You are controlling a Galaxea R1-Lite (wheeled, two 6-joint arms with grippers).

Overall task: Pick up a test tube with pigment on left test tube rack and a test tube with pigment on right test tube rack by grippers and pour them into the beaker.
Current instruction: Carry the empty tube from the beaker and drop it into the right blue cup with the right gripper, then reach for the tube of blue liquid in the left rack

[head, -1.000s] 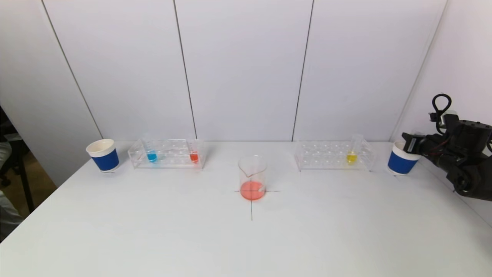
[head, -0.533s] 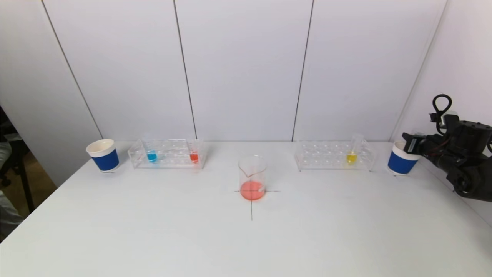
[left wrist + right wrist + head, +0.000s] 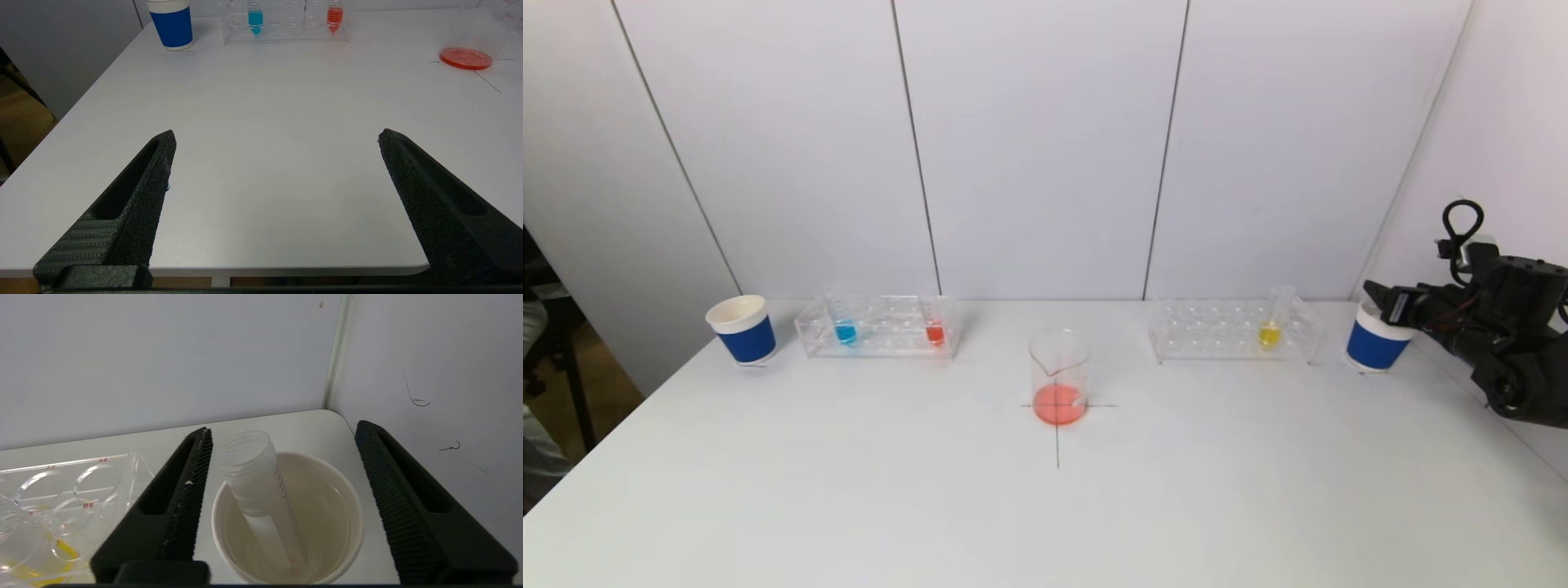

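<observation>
White tabletop [image 3: 849, 490] fills my head view. At its centre a clear beaker [image 3: 1059, 377] stands on a marked cross with orange-red liquid in the bottom. Far left sits the left test tube rack [image 3: 880, 327], holding a tube of blue pigment [image 3: 845, 330] and a tube of red pigment [image 3: 935, 331], with a blue paper cup [image 3: 742, 329] just beside its outer end. Far right, the right test tube rack [image 3: 1232, 331] holds a tube of yellow pigment [image 3: 1270, 331]. Beyond it stands a second blue cup [image 3: 1377, 338], and my right gripper [image 3: 1379, 296] hangs just above its rim at the table's right edge.

From my left wrist view, my left gripper [image 3: 276, 136] is spread wide and holds nothing, well above the near edge of the table. The left rack [image 3: 286, 24], the blue tube [image 3: 255, 18], the red tube [image 3: 334, 16] and the left cup [image 3: 172, 25] are well apart from it at the far side, the beaker's orange pool [image 3: 466, 58] off to one side.

From my right wrist view, my right gripper [image 3: 282, 430] has its fingers [image 3: 192, 477] parted, either side of an empty test tube [image 3: 261, 482]. That tube leans tilted inside the cream interior of the right cup [image 3: 331, 486], touching neither finger. A corner of the right rack [image 3: 69, 486] with a trace of yellow lies just beside the cup.
</observation>
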